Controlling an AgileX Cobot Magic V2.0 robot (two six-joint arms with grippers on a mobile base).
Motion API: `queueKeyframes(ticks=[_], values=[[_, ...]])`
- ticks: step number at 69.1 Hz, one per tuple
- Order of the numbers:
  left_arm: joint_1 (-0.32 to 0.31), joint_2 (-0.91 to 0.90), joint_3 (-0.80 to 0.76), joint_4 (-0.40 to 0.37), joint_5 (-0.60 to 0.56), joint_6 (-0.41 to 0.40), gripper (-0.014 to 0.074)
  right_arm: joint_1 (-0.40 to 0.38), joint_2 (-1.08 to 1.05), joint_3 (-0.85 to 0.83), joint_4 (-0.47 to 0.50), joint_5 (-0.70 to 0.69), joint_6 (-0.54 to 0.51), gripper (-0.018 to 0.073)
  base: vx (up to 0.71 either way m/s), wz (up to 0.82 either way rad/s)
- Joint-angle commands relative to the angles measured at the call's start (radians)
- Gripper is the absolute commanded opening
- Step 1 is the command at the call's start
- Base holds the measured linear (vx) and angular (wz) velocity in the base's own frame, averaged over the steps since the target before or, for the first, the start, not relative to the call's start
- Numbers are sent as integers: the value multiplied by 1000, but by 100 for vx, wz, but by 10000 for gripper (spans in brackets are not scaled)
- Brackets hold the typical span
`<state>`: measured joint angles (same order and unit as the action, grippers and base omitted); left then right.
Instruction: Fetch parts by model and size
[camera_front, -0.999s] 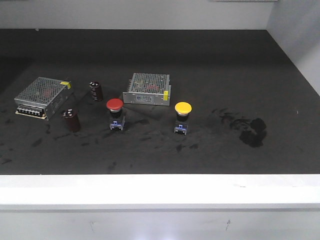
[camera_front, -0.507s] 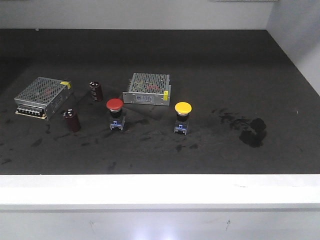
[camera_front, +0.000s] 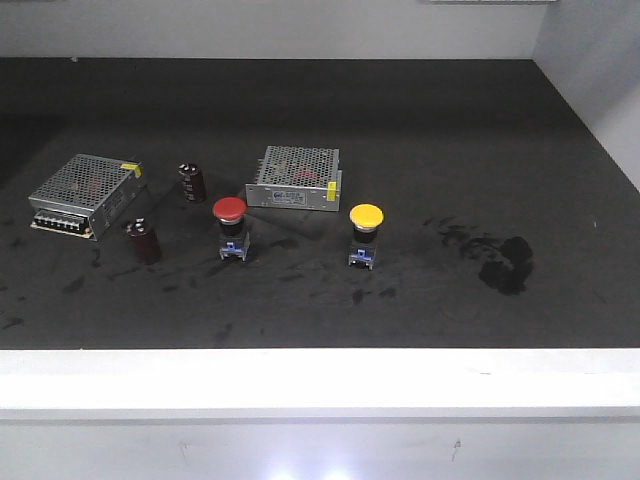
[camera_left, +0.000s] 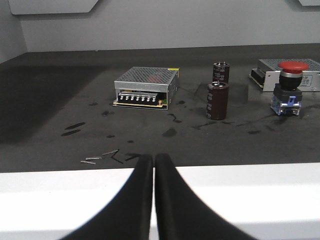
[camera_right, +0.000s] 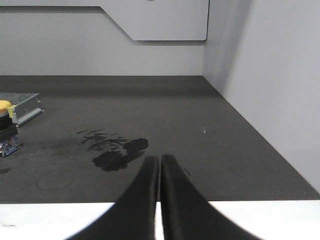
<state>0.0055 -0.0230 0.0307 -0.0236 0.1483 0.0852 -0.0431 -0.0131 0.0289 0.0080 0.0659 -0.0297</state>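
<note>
Left end effector (camera_left: 153, 157), closed, hangs well left of red-capped switch (camera_left: 289, 88).

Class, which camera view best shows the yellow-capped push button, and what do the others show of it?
The exterior front-facing view: the yellow-capped push button stands whole and unobstructed, cap to contact block. The right wrist view catches only part, cut by the left edge. The left wrist view misses it entirely.

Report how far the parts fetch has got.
Done: nothing; the red-capped push-button switch and the yellow-capped push-button switch both stand on the black tabletop. In hand: nothing; the left hand and right hand are shut, empty, at the white front edge. Left: picking up both switches.
</note>
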Motion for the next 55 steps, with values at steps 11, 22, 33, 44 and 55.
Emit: queueKeyframes(ticks=[11,22,33,44,55], values=[[-2,3,-12,-10,-80,-10,-6,-6,-14,8,-8,-75,0,-5,0,0],[-2,3,-12,-11,-105,-13,-6,-6,-14,8,-8,-80,0,-5,0,0],[-2,3,-12,-11,-186,-13,-6,-6,-14,8,-8,-86,0,-5,0,0],[-2,3,-15,-11,-329,-15,-6,-6,-14,6,-8,-171,0,-5,0,0],[-2,5,-65,-11,-402,-85,-6,-6,-14,-37,-8,-284,4,-5,0,0]])
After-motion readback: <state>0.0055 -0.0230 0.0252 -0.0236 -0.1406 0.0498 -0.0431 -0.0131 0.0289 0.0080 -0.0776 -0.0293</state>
